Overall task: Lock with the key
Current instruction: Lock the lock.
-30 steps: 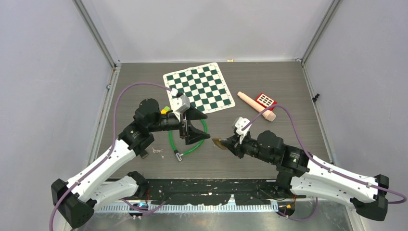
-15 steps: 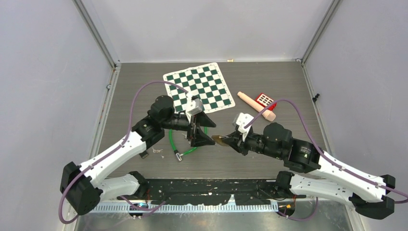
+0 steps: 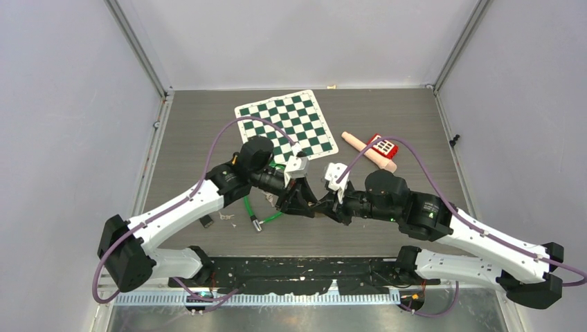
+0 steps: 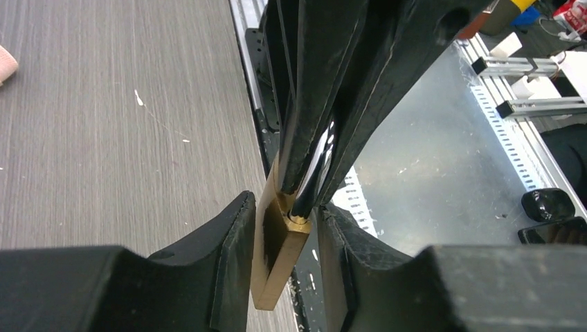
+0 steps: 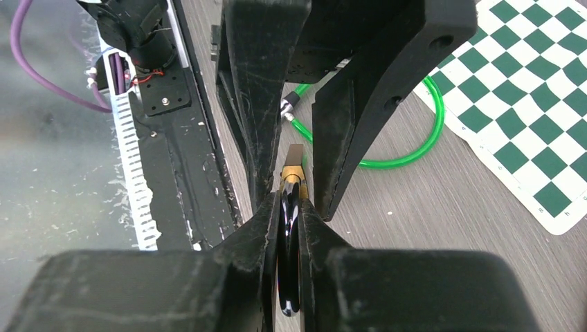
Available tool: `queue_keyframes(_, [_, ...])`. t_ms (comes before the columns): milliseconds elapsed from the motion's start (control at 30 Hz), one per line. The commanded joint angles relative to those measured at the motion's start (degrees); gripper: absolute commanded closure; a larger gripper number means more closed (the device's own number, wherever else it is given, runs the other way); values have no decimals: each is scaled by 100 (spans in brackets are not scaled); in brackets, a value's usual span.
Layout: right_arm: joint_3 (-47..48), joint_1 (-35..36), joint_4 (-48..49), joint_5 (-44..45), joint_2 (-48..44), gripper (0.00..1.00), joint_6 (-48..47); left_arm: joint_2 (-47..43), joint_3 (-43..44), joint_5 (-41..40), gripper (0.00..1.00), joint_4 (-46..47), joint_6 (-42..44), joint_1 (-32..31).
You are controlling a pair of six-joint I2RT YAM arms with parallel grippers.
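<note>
Left gripper is closing around the brass padlock in the air over the table — right gripper faces it, fingers clamped on the padlock's shiny metal shackle. Below lies a green cable, beside the chessboard mat.

Brass, black and green over a grey bench

The lock is brass-yellow and has a glossy metal shackle. The left pincer and right pincer are matt black. The cable is bright green, the bench grey wood-grain, and the mat is checked dark green and white.
</note>
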Motion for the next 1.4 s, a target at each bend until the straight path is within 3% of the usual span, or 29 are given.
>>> queue_keyframes(0, [504,4,849,-218,-72,95,115,-24,219,199,63,-525,596,-14])
queue_keyframes(167, [505,2,884,-224,-87,95,165,-79,219,115,60,-809,826,-17])
queue_keyframes(433, [413,4,1043,-323,-84,95,296,-212,-120,30,66,558,6,-17])
queue_keyframes(600, [338,9,1252,-292,-132,95,386,-221,-280,47,69,926,-221,-7])
queue_keyframes(667, [325,5,1267,-302,-131,95,386,-239,-330,77,76,1037,-314,-6])
queue_keyframes(767, [313,4,1263,-237,-118,95,461,-277,-392,49,100,1287,-365,-6])
queue_keyframes(867, [300,4,1262,37,-138,93,648,-355,-494,-388,100,1447,-381,0])
queue_keyframes(933, [246,4,1265,264,-188,77,708,-413,-548,-802,100,1632,-637,43])
queue_keyframes(1033, [122,1,1336,732,-323,27,804,-527,-680,-1264,100,2214,-1253,209])
queue_keyframes(1100, [-36,-4,1453,1157,-451,14,906,-632,-773,-1488,100,2687,-1752,326])
queue_keyframes(1233, [-461,-26,1982,1850,-847,4,1259,-989,-831,-1862,100,3047,-2232,372])
queue_keyframes(1367, [-709,-45,2298,2221,-1121,4,1627,-1449,-837,-2862,100,3073,-2624,372])
